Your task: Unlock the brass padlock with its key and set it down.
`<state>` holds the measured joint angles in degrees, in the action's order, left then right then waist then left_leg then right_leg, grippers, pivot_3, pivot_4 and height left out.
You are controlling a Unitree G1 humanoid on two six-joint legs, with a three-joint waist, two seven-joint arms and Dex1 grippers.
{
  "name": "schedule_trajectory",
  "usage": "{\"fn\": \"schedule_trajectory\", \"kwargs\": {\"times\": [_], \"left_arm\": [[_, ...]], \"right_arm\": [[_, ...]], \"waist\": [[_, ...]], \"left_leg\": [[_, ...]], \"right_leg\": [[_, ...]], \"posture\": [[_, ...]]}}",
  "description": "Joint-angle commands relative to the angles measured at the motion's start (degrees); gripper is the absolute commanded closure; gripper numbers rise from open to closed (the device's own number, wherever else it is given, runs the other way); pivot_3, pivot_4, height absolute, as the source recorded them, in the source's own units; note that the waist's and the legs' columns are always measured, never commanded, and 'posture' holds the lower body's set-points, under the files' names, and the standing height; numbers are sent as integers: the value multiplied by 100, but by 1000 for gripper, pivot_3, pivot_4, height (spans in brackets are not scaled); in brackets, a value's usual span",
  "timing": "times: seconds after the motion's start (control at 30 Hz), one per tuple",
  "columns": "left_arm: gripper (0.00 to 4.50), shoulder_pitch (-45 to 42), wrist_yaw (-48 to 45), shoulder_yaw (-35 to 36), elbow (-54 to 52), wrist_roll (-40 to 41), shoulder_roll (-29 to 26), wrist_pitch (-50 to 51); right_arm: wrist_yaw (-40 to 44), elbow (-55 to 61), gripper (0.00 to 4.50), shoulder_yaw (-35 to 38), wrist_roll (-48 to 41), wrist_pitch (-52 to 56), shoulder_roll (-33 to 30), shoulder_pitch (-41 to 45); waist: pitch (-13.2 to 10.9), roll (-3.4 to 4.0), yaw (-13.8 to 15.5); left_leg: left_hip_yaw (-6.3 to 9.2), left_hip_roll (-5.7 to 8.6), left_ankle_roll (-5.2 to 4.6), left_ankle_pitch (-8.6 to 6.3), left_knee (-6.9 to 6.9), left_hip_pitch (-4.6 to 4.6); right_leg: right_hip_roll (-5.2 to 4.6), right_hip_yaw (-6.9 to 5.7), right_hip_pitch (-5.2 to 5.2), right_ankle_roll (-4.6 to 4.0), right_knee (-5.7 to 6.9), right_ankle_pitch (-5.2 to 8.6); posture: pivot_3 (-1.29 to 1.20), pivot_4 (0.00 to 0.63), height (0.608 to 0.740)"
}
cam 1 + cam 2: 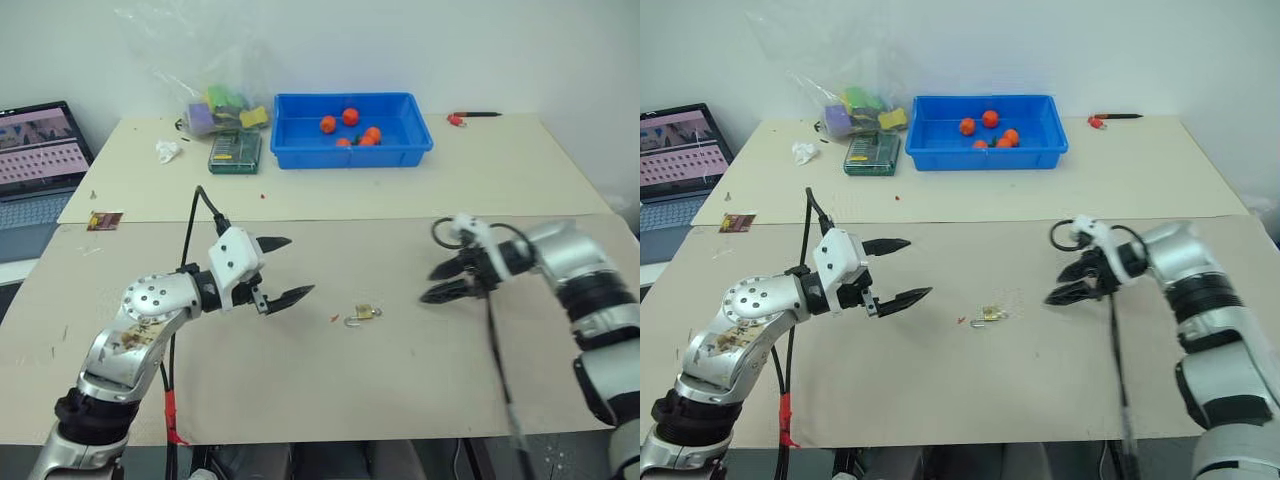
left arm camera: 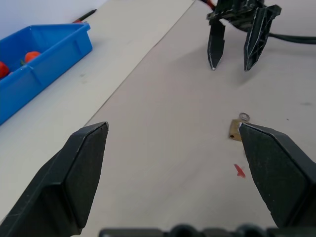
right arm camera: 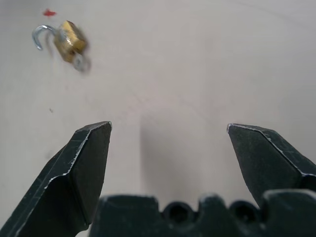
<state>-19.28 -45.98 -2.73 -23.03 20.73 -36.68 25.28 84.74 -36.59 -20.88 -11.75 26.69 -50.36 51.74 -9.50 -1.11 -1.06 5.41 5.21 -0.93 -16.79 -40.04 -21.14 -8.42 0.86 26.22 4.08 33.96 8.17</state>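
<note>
Padlock (image 1: 364,314) lying on the beige table (image 1: 400,390), near centre of the head views, slightly below the middle, between the two grippers and touched by neither. Seen from the head as a small brass spot with a silver loop only. Shown closer in the right wrist view, at upper left: brass body tilted, shackle (image 3: 40,33) swung out as an open hook, a small silver ring at the other end of the body; whether this is the key cannot be told. A tiny red speck (image 2: 239,171) on the table just beside the padlock, clearer in the left wrist view.

Left gripper (image 1: 282,270) at left of centre in the head views, fingers wide apart, holding nothing, raised above the table. Padlock partly hidden behind one finger (image 2: 276,173) in its own wrist view.

Right gripper (image 1: 447,280) at right of centre, fingers apart and empty, tips pointing toward the padlock but well clear of it. Also visible in the left wrist view at upper right, both fingers pointing down at the table, a gap between them.

Blue tray (image 1: 300,150) with orange balls (image 1: 350,117) in the upper middle of the head views; a corner of it also at upper left of the left wrist view. Laptop (image 1: 35,150) at the left edge.
</note>
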Motion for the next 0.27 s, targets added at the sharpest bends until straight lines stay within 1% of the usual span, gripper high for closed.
{"fn": "schedule_trajectory", "kwargs": {"times": [0.03,0.17,0.27], "left_arm": [[0,-317,-12,94,179,-19,27,-138],[0,-504,7,-15,289,29,185,-5],[0,-624,-59,-62,375,-45,166,-38]], "right_arm": [[185,1332,46,932,-650,213,-290,-147],[-162,3123,46,1630,-1304,914,-388,-806],[-605,3879,46,1966,-1576,1286,-282,-1119]], "waist": [[0,0,-53],[0,1,-93],[-1,0,-56]], "left_leg": [[-1,-2,0,0,1,1],[1,-8,-6,-4,4,4],[6,-9,-19,-12,-2,2]], "right_leg": [[0,1,0,0,1,0],[1,4,-2,0,2,0],[0,2,-5,0,2,0]], "posture": [[0,150,740],[0,150,740],[0,150,740]]}}
